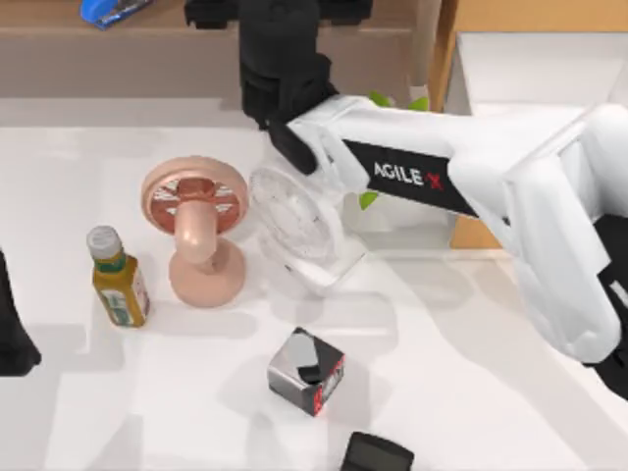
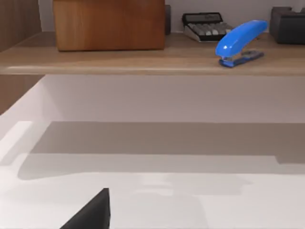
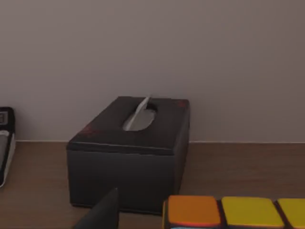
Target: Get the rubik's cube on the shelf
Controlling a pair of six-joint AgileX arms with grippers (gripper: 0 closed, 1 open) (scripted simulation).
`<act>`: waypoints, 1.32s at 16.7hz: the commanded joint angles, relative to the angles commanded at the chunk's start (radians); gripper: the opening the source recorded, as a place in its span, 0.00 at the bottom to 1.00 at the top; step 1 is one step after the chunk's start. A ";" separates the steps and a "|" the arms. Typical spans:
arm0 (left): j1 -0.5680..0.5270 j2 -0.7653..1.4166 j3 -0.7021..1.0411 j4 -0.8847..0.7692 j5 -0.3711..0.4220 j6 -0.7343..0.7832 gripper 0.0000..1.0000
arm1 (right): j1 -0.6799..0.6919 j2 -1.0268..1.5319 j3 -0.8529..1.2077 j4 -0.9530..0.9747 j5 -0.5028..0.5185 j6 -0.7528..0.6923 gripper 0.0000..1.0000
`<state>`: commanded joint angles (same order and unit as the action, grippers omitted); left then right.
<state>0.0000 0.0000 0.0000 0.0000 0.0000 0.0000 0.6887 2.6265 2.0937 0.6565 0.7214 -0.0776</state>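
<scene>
My right arm reaches across the table from the right, and its gripper (image 1: 280, 44) is over the shelf (image 1: 118, 59) at the back middle. In the right wrist view the rubik's cube (image 3: 228, 212) shows orange and yellow squares close up. It sits just beside one dark fingertip (image 3: 102, 212), low over the brown shelf (image 3: 238, 167). The gripper isn't holding the cube, which the arm hides in the top view. My left gripper (image 1: 12, 334) is parked at the table's left edge.
A black tissue box (image 3: 131, 152) stands on the shelf just behind the cube, and a blue stapler (image 2: 240, 40), calculator (image 2: 205, 25) and wooden box (image 2: 109, 24) lie further along. On the table are a pink fan (image 1: 196, 231), a white fan (image 1: 294, 221), a bottle (image 1: 118, 280) and a grey-black-red box (image 1: 306, 371).
</scene>
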 joint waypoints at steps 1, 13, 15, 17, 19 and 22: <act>0.000 0.000 0.000 0.000 0.000 0.000 1.00 | 0.000 0.000 0.000 0.000 0.000 0.000 1.00; 0.000 0.000 0.000 0.000 0.000 0.000 1.00 | 0.004 -0.222 -0.365 0.328 -0.111 -0.248 1.00; 0.000 0.000 0.000 0.000 0.000 0.000 1.00 | 0.007 -0.313 -0.545 0.468 -0.159 -0.362 1.00; 0.000 0.000 0.000 0.000 0.000 0.000 1.00 | 0.009 -0.404 -0.745 0.611 -0.209 -0.489 1.00; 0.000 0.000 0.000 0.000 0.000 0.000 1.00 | 0.005 -0.488 -0.959 0.750 -0.255 -0.625 1.00; 0.000 0.000 0.000 0.000 0.000 0.000 1.00 | -0.015 -0.586 -1.274 0.929 -0.314 -0.837 1.00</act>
<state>0.0000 0.0000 0.0000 0.0000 0.0000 0.0000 0.6736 2.0401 0.8196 1.5859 0.4073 -0.9150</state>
